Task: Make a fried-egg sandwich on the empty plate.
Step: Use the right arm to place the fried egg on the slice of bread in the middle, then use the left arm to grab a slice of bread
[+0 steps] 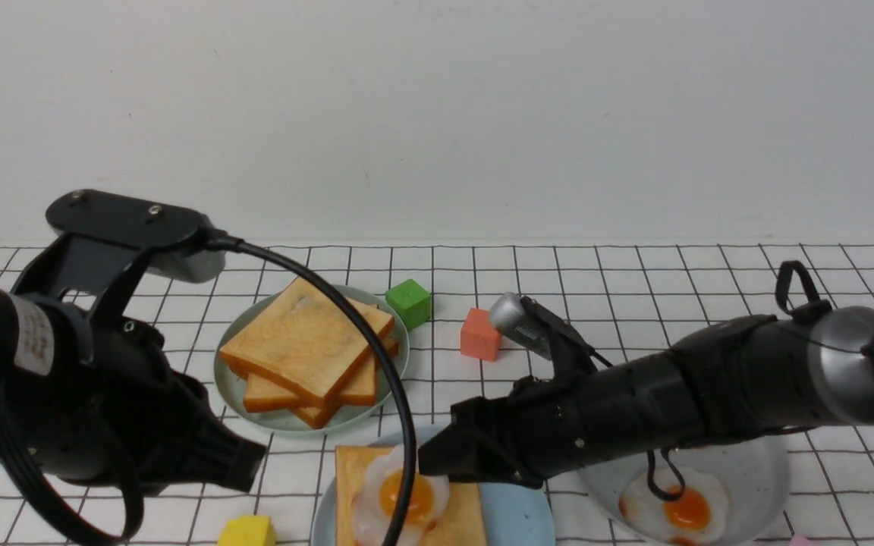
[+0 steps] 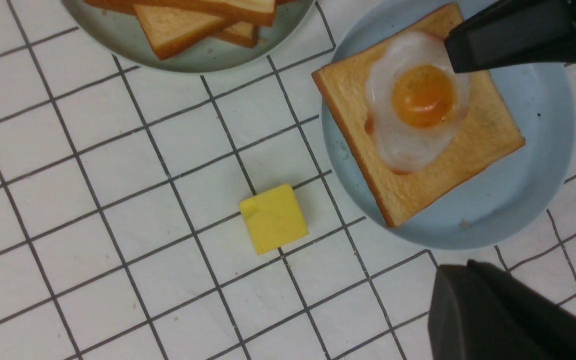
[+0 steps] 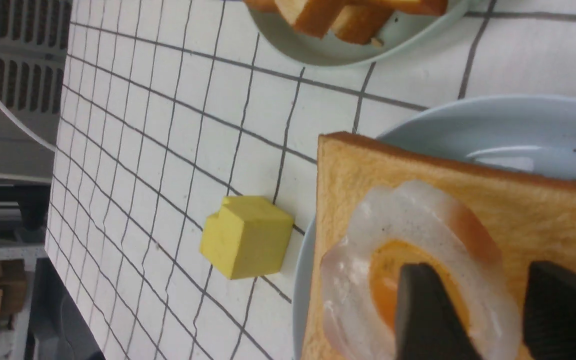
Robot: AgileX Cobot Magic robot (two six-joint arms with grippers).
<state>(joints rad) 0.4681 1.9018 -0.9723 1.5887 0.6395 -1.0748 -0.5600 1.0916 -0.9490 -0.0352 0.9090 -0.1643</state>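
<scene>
The right tool (image 3: 483, 280) stands parted over the egg (image 2: 418, 100), which lies on one toast slice (image 2: 468, 165) on the blue plate (image 2: 528, 210); the left tool (image 1: 243, 459) is clenched, empty; the glossy egg may cling to a finger as it lifts and slide off-centre.

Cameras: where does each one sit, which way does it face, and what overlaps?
Front: between the arms, facing forward over the table; left arm and right arm show, right tool above the egg.
Left wrist: on the left arm, looking down at toast and blue plate; its shut left tool shows at the edge.
Right wrist: on the right arm, close above the egg; its open tool's fingers show.
Shared: all three see egg, toast, plate, yellow block.
</scene>
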